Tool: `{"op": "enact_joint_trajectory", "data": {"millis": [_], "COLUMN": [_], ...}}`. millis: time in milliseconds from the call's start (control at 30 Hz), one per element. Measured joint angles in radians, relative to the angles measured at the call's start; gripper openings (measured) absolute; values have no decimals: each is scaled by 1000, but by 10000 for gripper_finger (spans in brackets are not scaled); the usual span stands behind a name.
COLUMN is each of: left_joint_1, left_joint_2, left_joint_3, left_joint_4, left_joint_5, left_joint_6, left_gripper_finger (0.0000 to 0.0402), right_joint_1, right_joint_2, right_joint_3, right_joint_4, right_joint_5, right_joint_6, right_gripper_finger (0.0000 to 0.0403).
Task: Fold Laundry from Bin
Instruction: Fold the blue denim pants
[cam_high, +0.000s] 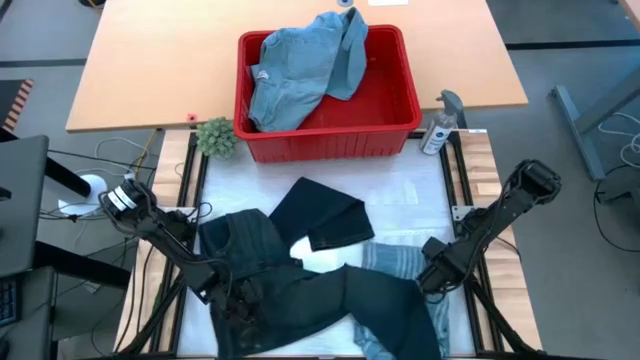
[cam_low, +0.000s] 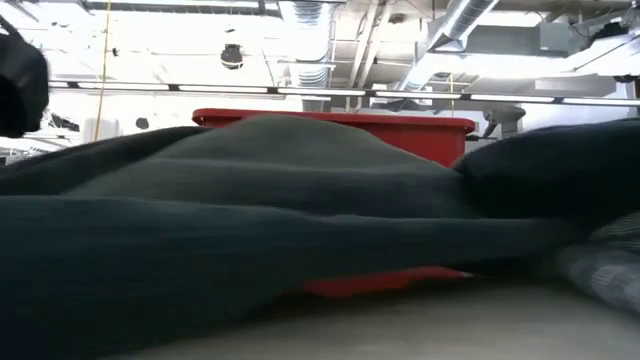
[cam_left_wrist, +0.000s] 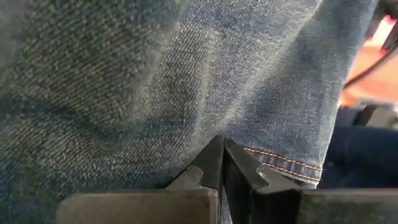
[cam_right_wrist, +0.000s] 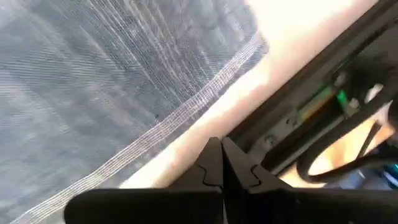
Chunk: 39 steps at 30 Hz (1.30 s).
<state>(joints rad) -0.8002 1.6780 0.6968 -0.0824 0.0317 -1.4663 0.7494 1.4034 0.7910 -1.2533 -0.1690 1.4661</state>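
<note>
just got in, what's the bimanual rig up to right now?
Laundry folding, early stage. Dark jeans lie spread across the white work surface, partly over a dark folded garment and a blue-grey striped shirt. The left gripper is down at the jeans' left side, its fingers shut against denim. The right gripper sits low by the striped shirt's edge, fingers shut, holding nothing visible. A light blue denim piece remains in the red bin.

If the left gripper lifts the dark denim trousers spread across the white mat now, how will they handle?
The dark denim trousers would probably drape and trail: they lie rumpled over the white mat. Fairly heavy, judging by the thick weave. The left gripper, fingers together, presses against them.
</note>
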Motion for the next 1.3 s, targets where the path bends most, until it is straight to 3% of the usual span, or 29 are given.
{"op": "enact_joint_trajectory", "data": {"millis": [100,200,333,600,767,1000,1100,1300], "left_joint_1": [-1,1,2,-10,-10,-12,-23,-65], "left_joint_2": [-31,-54,-65,-65,-65,-65,-68,-79], "left_joint_3": [-2,-4,-4,-4,-4,-4,-4,-2], "left_joint_4": [-54,-99,-135,-136,-136,-141,-164,-222], "left_joint_5": [-6,-27,-48,-66,-69,-13,6,163], "left_joint_6": [5,14,19,50,77,101,109,111], "left_gripper_finger": [0,0,0,0,0,0,0,0], "right_joint_1": [3,6,49,175,180,200,217,195], "right_joint_2": [-26,-57,-34,110,192,270,245,170], "right_joint_3": [79,146,150,142,117,116,116,116], "right_joint_4": [-47,87,329,335,459,331,271,124], "right_joint_5": [127,222,252,247,115,-225,-246,-211], "right_joint_6": [43,78,79,248,260,392,423,429], "right_gripper_finger": [15,15,15,15,15,15,15,15]}}
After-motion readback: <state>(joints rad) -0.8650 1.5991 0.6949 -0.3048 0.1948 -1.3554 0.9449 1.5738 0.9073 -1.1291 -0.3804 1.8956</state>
